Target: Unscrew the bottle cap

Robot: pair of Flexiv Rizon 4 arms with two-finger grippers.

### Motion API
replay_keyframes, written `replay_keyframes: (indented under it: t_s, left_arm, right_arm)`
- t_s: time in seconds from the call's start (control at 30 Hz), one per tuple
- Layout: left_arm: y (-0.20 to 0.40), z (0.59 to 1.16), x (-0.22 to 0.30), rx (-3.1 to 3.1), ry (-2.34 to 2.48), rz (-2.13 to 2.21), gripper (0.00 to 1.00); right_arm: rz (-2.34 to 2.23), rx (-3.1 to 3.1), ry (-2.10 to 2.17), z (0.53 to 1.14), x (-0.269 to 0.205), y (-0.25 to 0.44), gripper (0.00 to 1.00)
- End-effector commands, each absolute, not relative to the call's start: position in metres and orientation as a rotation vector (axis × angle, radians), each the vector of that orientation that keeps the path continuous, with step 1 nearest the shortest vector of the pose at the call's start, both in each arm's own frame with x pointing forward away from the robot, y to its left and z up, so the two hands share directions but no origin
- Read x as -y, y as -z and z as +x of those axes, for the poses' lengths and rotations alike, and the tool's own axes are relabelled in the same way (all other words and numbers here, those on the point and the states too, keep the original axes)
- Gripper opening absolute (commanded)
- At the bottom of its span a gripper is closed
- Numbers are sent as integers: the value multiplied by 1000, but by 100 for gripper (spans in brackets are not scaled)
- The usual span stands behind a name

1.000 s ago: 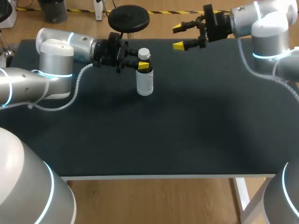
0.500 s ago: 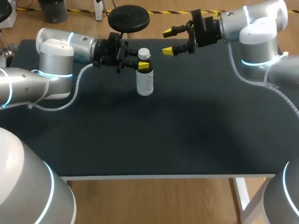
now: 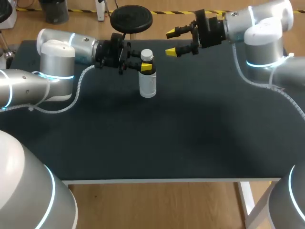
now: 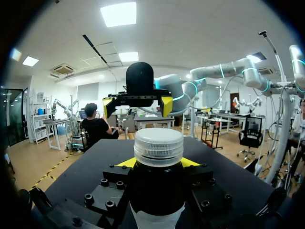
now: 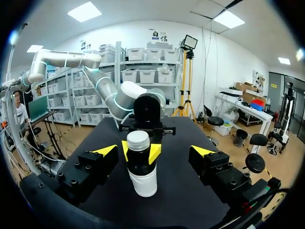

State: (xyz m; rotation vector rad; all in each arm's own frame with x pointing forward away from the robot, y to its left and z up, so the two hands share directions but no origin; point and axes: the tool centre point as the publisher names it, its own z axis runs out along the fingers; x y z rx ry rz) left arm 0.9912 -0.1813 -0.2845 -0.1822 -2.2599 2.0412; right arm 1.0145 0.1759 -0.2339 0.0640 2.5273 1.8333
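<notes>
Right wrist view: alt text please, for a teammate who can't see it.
An upright bottle with a white cap stands on the black table, gripped at the neck by the left gripper. The right gripper is open, facing it, not touching.

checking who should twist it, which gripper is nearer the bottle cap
Left. The left gripper is shut on the bottle just below the cap; the right gripper hangs open, clear of it, facing it from the other side.
</notes>
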Motion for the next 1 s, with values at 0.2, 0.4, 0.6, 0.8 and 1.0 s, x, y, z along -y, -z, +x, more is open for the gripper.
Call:
replay_keyframes:
  t_s: [0.2, 0.4, 0.6, 0.8, 1.0]
  left_arm:
    - [284, 991, 181, 2260, -2039, -184, 0]
    - [284, 991, 181, 2260, -2039, -184, 0]
    - [284, 991, 181, 2260, -2039, -184, 0]
    - [284, 991, 181, 2260, -2039, -184, 0]
    - [284, 991, 181, 2260, -2039, -184, 0]
  right_arm:
    - [25, -2511, -1940, 1015, -206, 250, 100]
    - [14, -2524, -1945, 1010, -216, 255, 100]
    - [3, -2524, -1972, 1005, -223, 257, 100]
    - [-13, -2520, -1986, 1000, -228, 255, 100]
    - [-27, -2515, -2013, 995, -235, 256, 100]
